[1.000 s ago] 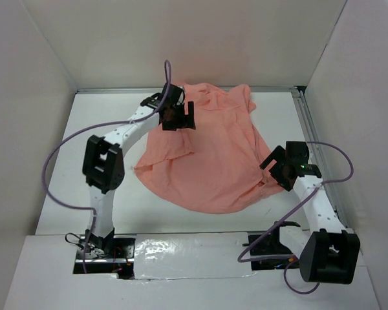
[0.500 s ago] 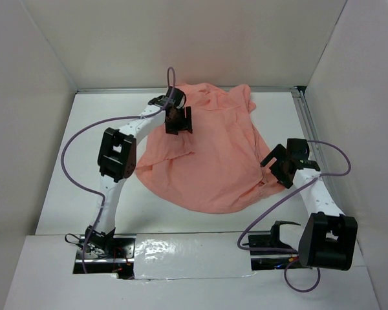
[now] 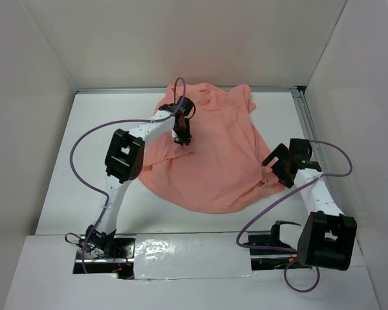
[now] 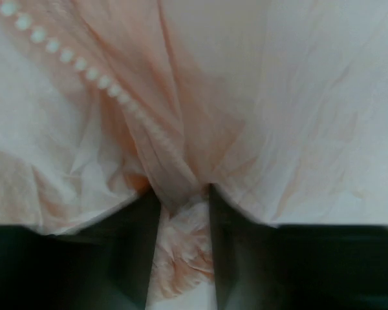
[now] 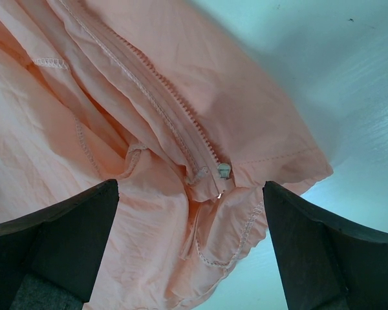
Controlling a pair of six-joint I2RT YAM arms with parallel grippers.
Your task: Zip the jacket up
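The salmon-pink jacket [image 3: 213, 155] lies crumpled in the middle of the white table. My left gripper [image 3: 183, 137] points down onto its upper left part. In the left wrist view the left gripper [image 4: 184, 194] has its fingers drawn in on a bunched fold of the jacket [image 4: 297, 97], with creases running into the tips and a blurred row of zipper teeth [image 4: 71, 58] beside them. My right gripper [image 3: 276, 169] hangs open over the jacket's right hem. In the right wrist view the right gripper [image 5: 191, 186] straddles the zipper's end [image 5: 224, 170], with nothing between its fingers.
White walls enclose the table [image 3: 84, 161] on three sides. A metal rail [image 3: 308, 129] runs along the right edge. Purple cables [image 3: 84, 139] loop off both arms. Bare tabletop [image 5: 349, 97] shows beside the hem under the right gripper.
The left arm has come straight down onto the jacket, and its jaws have narrowed onto a fold of fabric. The right arm has barely moved.
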